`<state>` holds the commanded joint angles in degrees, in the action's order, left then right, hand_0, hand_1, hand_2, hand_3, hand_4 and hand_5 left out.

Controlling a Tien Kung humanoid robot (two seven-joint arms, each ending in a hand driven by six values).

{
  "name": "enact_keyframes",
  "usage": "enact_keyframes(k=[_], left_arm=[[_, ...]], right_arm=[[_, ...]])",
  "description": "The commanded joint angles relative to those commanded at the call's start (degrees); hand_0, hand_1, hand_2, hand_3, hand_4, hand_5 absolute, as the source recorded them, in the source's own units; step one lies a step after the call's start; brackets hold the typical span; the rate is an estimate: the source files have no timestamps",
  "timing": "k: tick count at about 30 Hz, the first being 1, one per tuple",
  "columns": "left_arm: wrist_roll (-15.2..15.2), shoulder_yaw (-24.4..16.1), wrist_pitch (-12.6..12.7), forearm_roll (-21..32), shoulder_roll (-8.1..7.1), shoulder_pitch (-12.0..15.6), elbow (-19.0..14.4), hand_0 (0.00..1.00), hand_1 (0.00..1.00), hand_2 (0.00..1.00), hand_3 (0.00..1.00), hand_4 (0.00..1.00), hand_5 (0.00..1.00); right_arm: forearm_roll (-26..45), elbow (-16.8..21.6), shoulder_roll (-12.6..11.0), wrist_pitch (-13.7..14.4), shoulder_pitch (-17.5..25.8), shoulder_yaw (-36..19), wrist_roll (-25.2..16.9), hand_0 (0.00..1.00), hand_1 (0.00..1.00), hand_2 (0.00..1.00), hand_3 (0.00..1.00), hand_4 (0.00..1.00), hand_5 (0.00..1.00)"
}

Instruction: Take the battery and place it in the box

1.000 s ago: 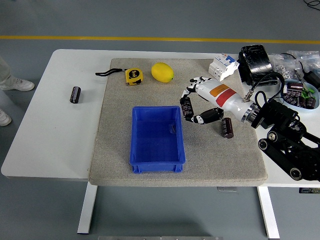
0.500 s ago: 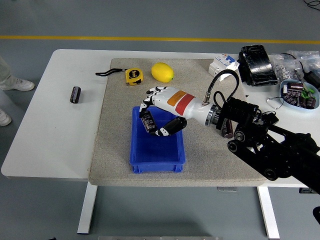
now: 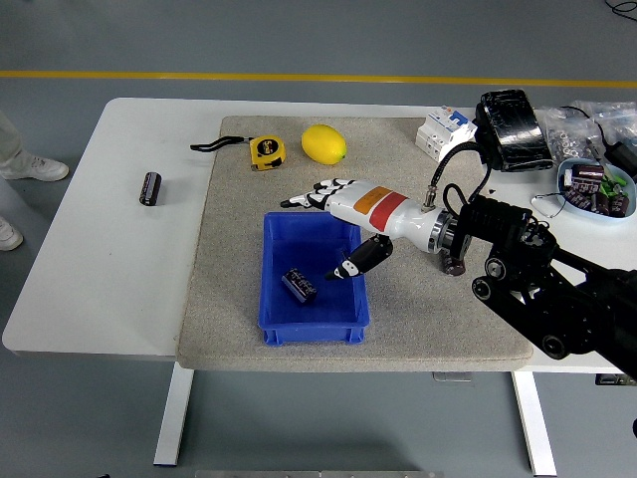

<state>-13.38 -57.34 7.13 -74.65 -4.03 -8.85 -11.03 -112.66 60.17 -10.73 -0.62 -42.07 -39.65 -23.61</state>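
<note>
At frame centre the battery (image 3: 299, 284) lies in the box (image 3: 353, 311). Above it the right hand (image 3: 338, 214) hovers, fingers spread, holding nothing. A second battery, right of the box, is mostly hidden behind the wrist.

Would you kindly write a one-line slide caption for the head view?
Right hand open above the blue plastic box, with the dark cylindrical battery lying inside.

- The robot hand (image 3: 333, 214) hangs spread over the blue box (image 3: 313, 277), covering parts of its right half; the left half lies clear from above.
- Tape measure (image 3: 265, 151) and lemon (image 3: 323, 143) crowd the worktop (image 3: 109, 249) behind the box.
</note>
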Motion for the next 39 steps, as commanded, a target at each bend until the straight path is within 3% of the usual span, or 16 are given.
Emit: enact_keyframes(k=[5, 6, 11, 18, 23, 33, 39], left_arm=[[0.14, 0.33, -0.06, 0.43, 0.0, 0.17, 0.07, 0.489, 0.504, 0.571, 0.697, 0.667, 0.808], [0.2, 0.42, -0.04, 0.63, 0.0, 0.19, 0.09, 0.489, 0.503, 0.571, 0.697, 0.667, 0.808], [0.36, 0.19, 0.01, 0.62, 0.08, 0.23, 0.2, 0.489, 0.503, 0.571, 0.697, 0.667, 0.808], [0.34, 0.08, 0.02, 0.33, 0.23, 0.21, 0.24, 0.488, 0.502, 0.573, 0.698, 0.665, 0.808], [0.34, -0.09, 0.2, 0.22, 0.41, 0.29, 0.29, 0.488, 0.502, 0.573, 0.698, 0.665, 0.808], [0.27, 0.52, 0.19, 0.64, 0.55, 0.32, 0.22, 0.488, 0.504, 0.577, 0.698, 0.664, 0.811], [0.28, 0.85, 0.16, 0.94, 0.55, 0.25, 0.2, 0.488, 0.503, 0.577, 0.699, 0.664, 0.812]], right_arm=[[1.07, 0.46, -4.45, 0.84, 2.64, -5.0, -1.32, 0.978, 0.817, 0.868, 0.937, 0.998, 0.142], [1.47, 0.42, -5.22, 0.96, 3.1, -5.81, -1.43, 0.919, 0.741, 0.782, 0.819, 0.998, 0.152], [2.57, 0.32, -8.97, 0.77, 5.8, -9.65, -1.72, 0.919, 0.741, 0.782, 0.819, 0.998, 0.152], [4.52, -1.7, -12.02, 0.81, 9.34, -10.82, -0.74, 0.915, 0.731, 0.766, 0.782, 0.998, 0.145], [4.26, -4.14, -12.25, 1.18, 10.05, -10.22, -0.3, 0.915, 0.731, 0.766, 0.782, 0.998, 0.145], [4.14, -10.16, -9.97, 2.01, 9.68, -10.19, 0.42, 0.907, 0.743, 0.774, 0.843, 0.998, 0.147], [3.72, -10.27, -9.51, 1.51, 9.98, -10.18, 0.53, 0.91, 0.744, 0.776, 0.83, 0.998, 0.146]])
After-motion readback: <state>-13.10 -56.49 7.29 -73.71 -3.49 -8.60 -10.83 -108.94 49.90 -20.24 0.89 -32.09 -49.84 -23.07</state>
